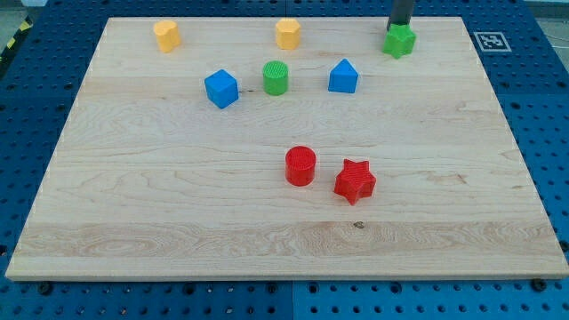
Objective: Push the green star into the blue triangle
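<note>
The green star (399, 41) sits near the view's top right on the wooden board (178, 213). My tip (397, 27) is at the star's upper edge, touching or nearly touching it. The blue triangle-topped block (343, 76) lies below and to the left of the star, a short gap apart.
A green cylinder (276, 77) and a blue cube (221, 88) lie left of the blue triangle. Two yellow blocks (166, 36) (288, 34) sit along the top. A red cylinder (300, 166) and a red star (355, 181) sit at the centre. A marker tag (490, 40) is at the top right.
</note>
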### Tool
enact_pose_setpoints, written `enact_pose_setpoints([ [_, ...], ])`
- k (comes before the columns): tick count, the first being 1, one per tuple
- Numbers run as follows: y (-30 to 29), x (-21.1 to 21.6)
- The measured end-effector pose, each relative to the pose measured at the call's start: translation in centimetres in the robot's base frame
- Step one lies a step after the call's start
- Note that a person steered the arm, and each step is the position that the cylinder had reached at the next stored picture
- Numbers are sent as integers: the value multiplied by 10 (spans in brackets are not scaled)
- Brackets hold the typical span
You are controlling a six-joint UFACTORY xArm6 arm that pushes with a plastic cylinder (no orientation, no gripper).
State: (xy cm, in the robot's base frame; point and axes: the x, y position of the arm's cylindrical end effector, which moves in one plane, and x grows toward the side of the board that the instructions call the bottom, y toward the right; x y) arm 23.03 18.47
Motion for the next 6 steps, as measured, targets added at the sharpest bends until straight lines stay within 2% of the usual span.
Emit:
enact_pose_setpoints([
  [2,29,28],
  [3,27,45],
  [6,-15,48],
])
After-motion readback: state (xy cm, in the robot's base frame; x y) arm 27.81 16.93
